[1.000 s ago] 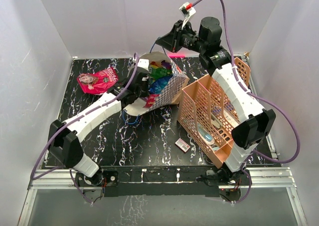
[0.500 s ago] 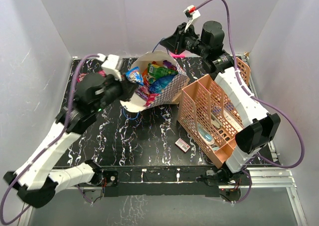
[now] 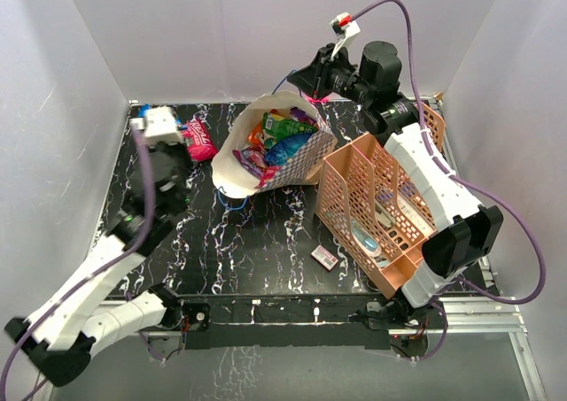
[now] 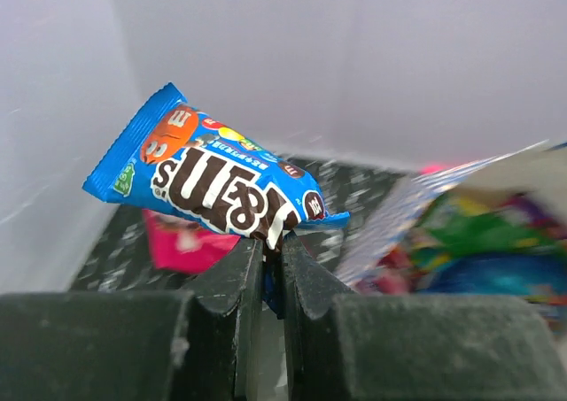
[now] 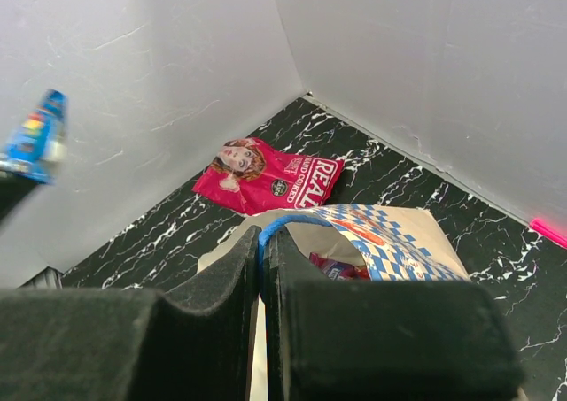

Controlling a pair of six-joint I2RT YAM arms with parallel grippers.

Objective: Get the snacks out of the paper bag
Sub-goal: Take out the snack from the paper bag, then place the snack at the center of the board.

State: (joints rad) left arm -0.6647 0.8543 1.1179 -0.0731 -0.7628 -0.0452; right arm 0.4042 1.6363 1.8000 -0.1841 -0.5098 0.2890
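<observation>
1. Closest in, the left gripper (image 4: 270, 258) is up in the air near the far left corner. Its fingers pinch only the bottom seam of the blue packet (image 4: 217, 181). That's a thin bite, and we'd judge that one quick swing could let the glossy film slide free.
2. Just past it, the pink bag (image 3: 197, 139) lies flat on the table (image 3: 266, 242), already out. If the packet is let go from this height, we think it may skid on that slick, marble-patterned top.
3. Further on, the paper bag (image 3: 232, 167) leans with its mouth open and the other snacks (image 3: 282, 134) heaped inside. The right gripper (image 5: 263, 242) has its fingers pressed together on the handle (image 5: 283, 221) and seems to be propping the bag up. If that grip slips, we reckon the bag slumps or spills.
4. Materials, same order:
   - The packet is crinkly foil, pillow-shaped, with a sawtooth end.
   - The pink bag is flat and shiny.
   - The paper bag is stiff, checkered outside and white inside.
   - The handle is a thin, soft blue cord.
</observation>
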